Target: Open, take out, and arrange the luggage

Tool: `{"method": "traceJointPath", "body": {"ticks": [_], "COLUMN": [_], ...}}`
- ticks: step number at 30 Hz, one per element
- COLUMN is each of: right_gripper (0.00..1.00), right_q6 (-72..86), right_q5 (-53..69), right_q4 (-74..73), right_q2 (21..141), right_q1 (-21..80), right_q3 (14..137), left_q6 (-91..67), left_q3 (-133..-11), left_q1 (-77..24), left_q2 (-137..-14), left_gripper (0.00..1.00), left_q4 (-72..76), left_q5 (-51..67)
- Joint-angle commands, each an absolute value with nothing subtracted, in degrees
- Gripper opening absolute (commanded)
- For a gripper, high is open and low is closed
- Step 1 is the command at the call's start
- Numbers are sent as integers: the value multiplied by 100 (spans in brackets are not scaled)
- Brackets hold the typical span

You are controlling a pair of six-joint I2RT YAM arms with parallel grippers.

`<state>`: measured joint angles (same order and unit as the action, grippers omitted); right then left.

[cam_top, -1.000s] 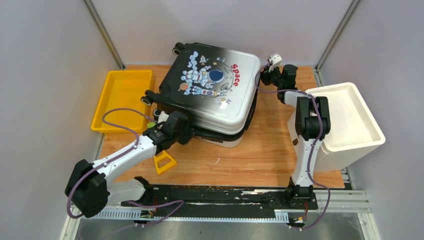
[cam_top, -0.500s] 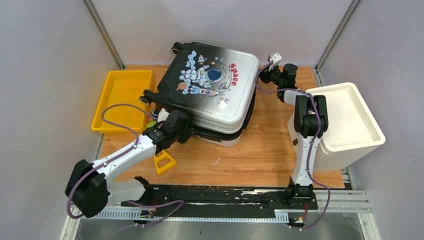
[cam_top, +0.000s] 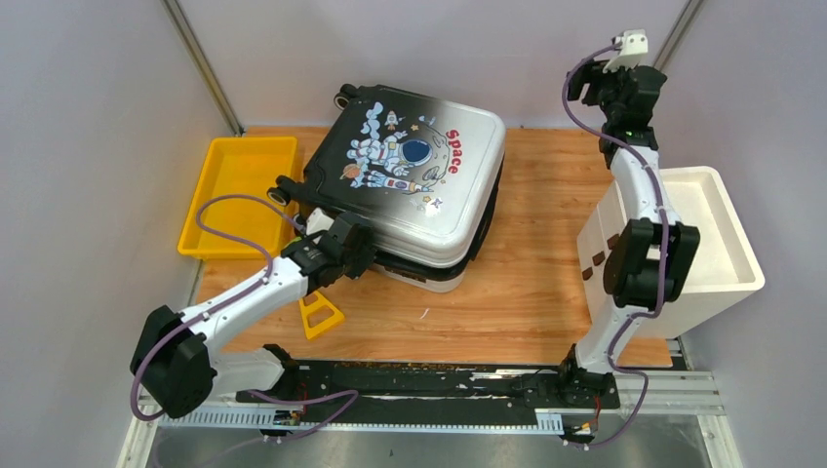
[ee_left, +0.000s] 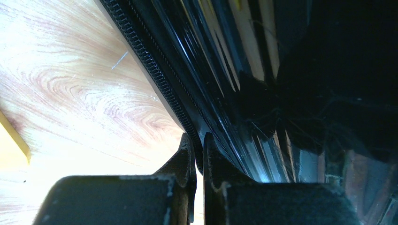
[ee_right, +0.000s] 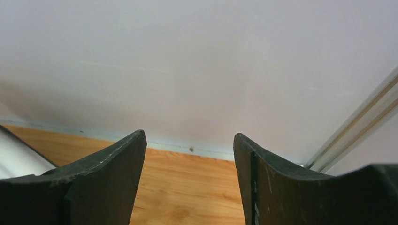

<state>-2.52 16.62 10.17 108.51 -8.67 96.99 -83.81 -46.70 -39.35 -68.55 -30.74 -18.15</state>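
The luggage (cam_top: pixel 410 166) lies flat at the back middle of the wooden table (cam_top: pixel 527 292), astronaut print up, lid slightly ajar over the lower shell. My left gripper (cam_top: pixel 365 257) is at its near left edge. In the left wrist view its fingertips (ee_left: pixel 199 138) are shut on the luggage's black zipper band (ee_left: pixel 155 70), beside the glossy dark shell (ee_left: pixel 263 93). My right gripper (cam_top: pixel 597 88) is raised high at the back right, apart from the luggage. In the right wrist view it (ee_right: pixel 189 136) stands open and empty, facing the back wall.
A yellow tray (cam_top: pixel 239 190) sits at the left edge. A white bin (cam_top: pixel 717 263) stands at the right, against the right arm. A small yellow triangular piece (cam_top: pixel 320 317) lies under the left forearm. Walls close in the back and sides.
My right gripper let go near the luggage's right back corner, opened, and rose up and to the right. The lid shifted slightly. The left gripper stayed shut in place.
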Motion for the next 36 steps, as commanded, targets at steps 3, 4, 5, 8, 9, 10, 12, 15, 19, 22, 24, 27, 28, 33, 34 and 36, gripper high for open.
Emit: {"method": "traceJointPath", "body": {"ticks": [3,4,5,8,9,10,12,15,19,22,24,27,28,33,34,36], "right_gripper": [68,67,66,62,62,62,59,58,58,59,64,67,69,75,76,83], "right_q6": [645,1020,1247,1728,1817,1903,2136,2536,2919,3099,3108,2934,2889,2864,2884,2910], "right_q5": [1660,1675,1695,1761,1757,1747,1711,1649,1620,1664,1821,1753,1697,1606,1562,1563], "right_q4": [39,-251,-460,-825,-865,-884,-941,-1267,-1783,-1949,-2036,-2155,-2162,-2168,-2164,-2165], "right_q2": [9890,9763,9592,9005,8794,8563,8160,7682,7215,6906,6694,6396,6282,5728,5636,5474], "right_q1": [-610,-600,-587,-459,-395,-335,-229,-92,146,325,410,618,706,935,967,1016], "right_q3": [9940,9949,9926,9526,9301,9037,8577,8067,7462,7060,6878,6648,6557,6097,6031,5883], "left_q6": [-8240,-8300,-8325,-8363,-8347,-8274,-8004,-7478,-6477,-4875,-3911,-2806,-2682,-2948,-3056,-3379], "left_q3": [-5189,-5244,-5254,-5328,-5375,-5523,-5799,-6242,-6448,-6410,-6568,-7221,-7346,-7577,-7546,-7314], "left_q1": [-4602,-4721,-4778,-5015,-5043,-5095,-5153,-5252,-5282,-5277,-5261,-4885,-4719,-2796,-2594,-2001], "left_q2": [-7147,-7190,-7286,-7547,-7725,-7804,-8050,-8231,-8090,-7761,-7587,-7474,-7423,-6907,-6706,-6424], "left_gripper": [0,1,2,6,7,11,24,53,65,65,67,71,71,78,88,95], "left_q4": [-2369,-2256,-2152,-1485,-1393,-1271,-1225,-1546,-1960,-1786,-1958,-2897,-3066,-3283,-3150,-2891], "left_q5": [-1543,-1623,-1664,-1777,-1776,-1738,-1639,-1630,-1462,-1052,-877,-895,-830,40,60,173]}}
